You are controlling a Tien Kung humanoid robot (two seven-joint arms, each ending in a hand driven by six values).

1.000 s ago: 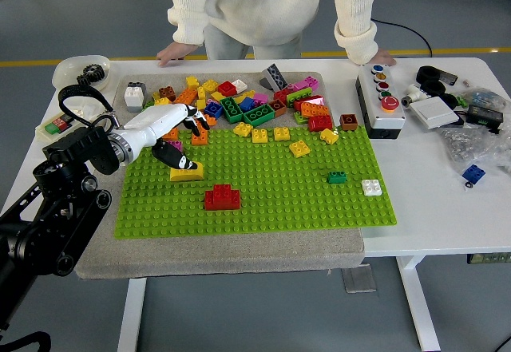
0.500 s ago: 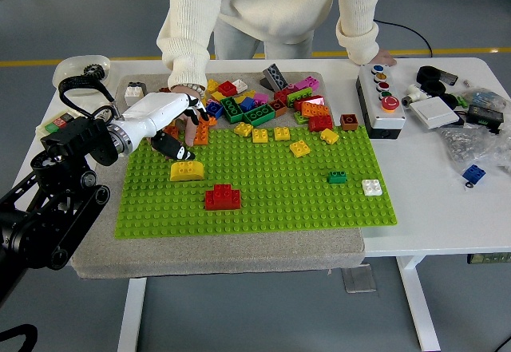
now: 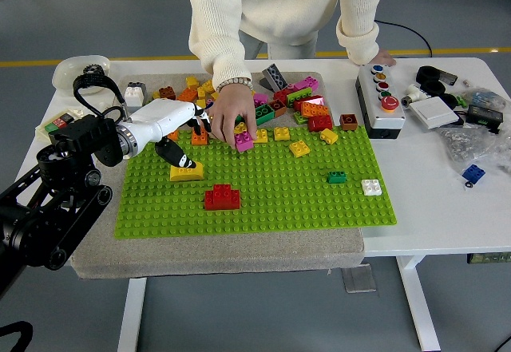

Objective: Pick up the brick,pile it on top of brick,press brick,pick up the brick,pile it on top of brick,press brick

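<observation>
Since earlier: person's cream-sleeved hand (image 3: 227, 117) reached in, pinching magenta brick (image 3: 244, 141); robot's white left hand (image 3: 177, 132), fingers loosely spread, holding nothing; yellow arched brick (image 3: 186, 172) just below fingertips, long axis left-right on green studded baseplate (image 3: 319, 208).

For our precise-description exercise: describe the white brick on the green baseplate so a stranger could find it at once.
Start at the big green baseplate on the grey mat. Go to its right edge, near the grey button box. The white brick sits alone there, just right of a small dark green brick; it is the only white brick standing on the plate.
</observation>
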